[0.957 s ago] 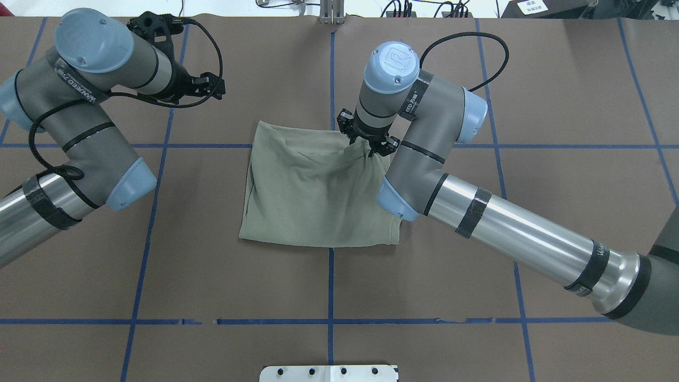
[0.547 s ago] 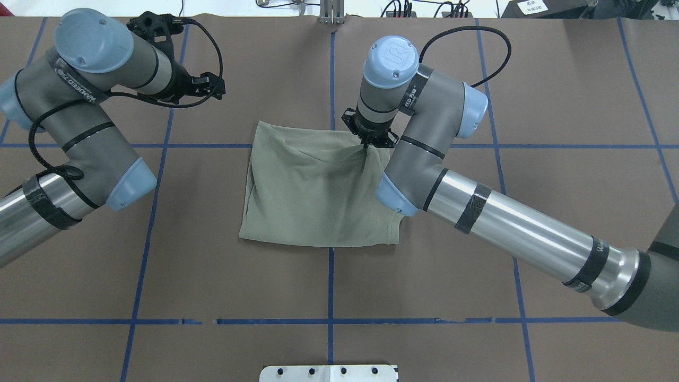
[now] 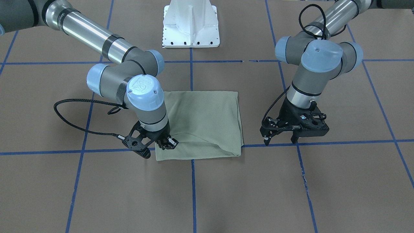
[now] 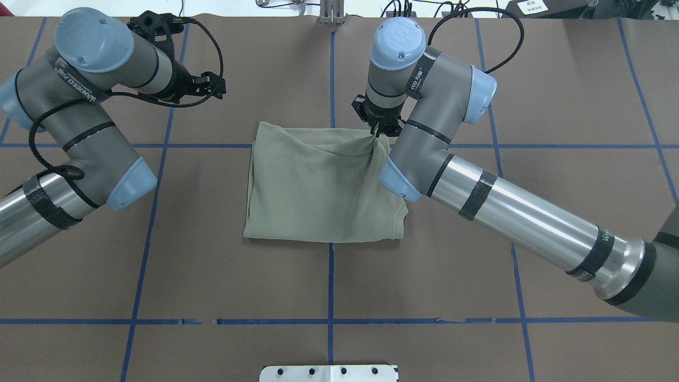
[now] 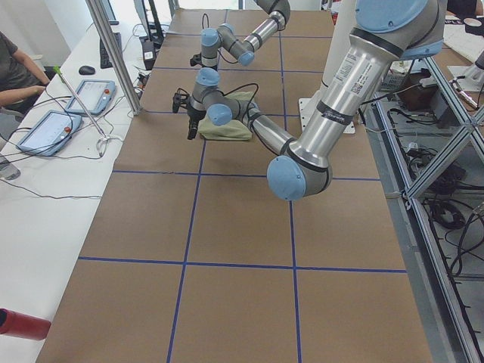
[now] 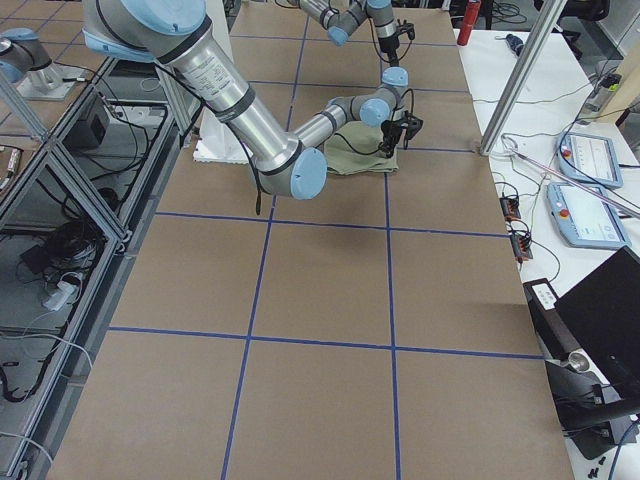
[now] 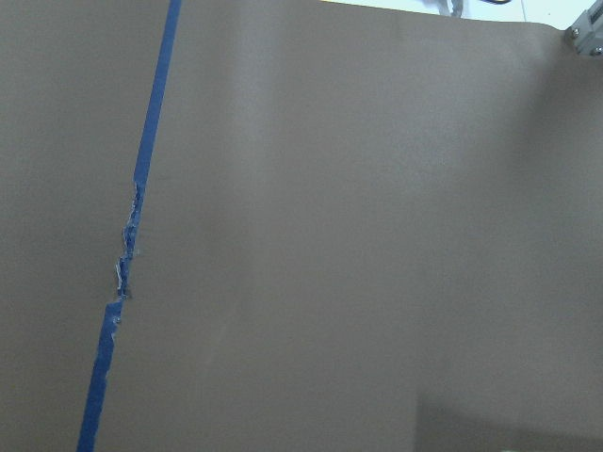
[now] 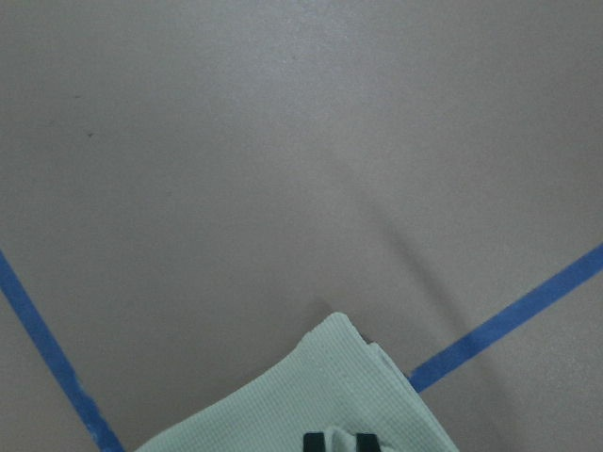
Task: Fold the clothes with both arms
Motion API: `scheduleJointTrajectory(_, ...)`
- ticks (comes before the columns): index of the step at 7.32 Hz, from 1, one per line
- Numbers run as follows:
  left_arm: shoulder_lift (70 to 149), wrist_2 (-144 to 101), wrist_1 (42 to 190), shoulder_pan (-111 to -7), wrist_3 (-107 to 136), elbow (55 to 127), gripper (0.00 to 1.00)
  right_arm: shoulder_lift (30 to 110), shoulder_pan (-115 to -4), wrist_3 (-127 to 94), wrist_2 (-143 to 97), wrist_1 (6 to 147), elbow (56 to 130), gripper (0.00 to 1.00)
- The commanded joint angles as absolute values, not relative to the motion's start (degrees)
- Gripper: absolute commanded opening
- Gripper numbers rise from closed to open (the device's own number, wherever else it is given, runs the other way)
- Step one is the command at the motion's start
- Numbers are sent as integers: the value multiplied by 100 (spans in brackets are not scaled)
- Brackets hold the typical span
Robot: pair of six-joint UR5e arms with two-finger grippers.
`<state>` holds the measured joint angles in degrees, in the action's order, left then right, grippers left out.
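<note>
The sage-green shirt lies folded into a rough rectangle at the table's middle, also seen in the front view. My right gripper is shut on its far right corner and lifts that corner slightly, so creases run toward the grip. In the right wrist view the pinched shirt corner fills the bottom edge above my fingertips. My left gripper hovers open over bare table, well left of the shirt and apart from it. The left wrist view shows only table.
Blue tape lines divide the brown table into squares. The white pedestal stands at the robot's side of the table. A person sits at a side bench with tablets. A red cylinder lies beyond the table's far left corner.
My right gripper has moved away from the robot and a little right, dragging the shirt's corner with it; the shirt's near edge has shifted the same way. The left arm has stayed still.
</note>
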<state>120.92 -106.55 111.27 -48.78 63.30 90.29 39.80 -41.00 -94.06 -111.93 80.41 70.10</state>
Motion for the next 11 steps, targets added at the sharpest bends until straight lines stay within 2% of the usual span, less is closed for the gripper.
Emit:
scheduleJointTrajectory(1, 12094, -10652, 11127, -4878, 6328, 9035, 99, 3973, -4113, -9378, -11215, 8042, 7058, 100)
scheduleJointTrajectory(3, 12059, -10975, 11162, -5000, 6285, 9201, 99, 4112, -4472, -9352, -11599, 8094, 7432, 100)
scheduleJointTrajectory(4, 11737, -11160, 11136, -5088, 6249, 9611, 99, 4653, -4578, -9082, -11619, 8260, 8166, 100)
scheduleJointTrajectory(6, 10894, -11206, 11083, -5255, 5700, 10438, 99, 5542, -4946, -7191, -11610, 9705, 9713, 100)
scheduleJointTrajectory(7, 10542, -11337, 11083, -5430, 5252, 10641, 99, 6042, -5192, -6441, -11619, 9938, 10225, 100)
scheduleJointTrajectory(9, 9681, -11680, 11083, -6061, 4041, 11019, 99, 7026, -5605, -5314, -11855, 9932, 10808, 100)
scheduleJointTrajectory(11, 8793, -11794, 11092, -6860, 1876, 11101, 99, 8309, -6263, -3980, -11970, 9888, 11406, 100)
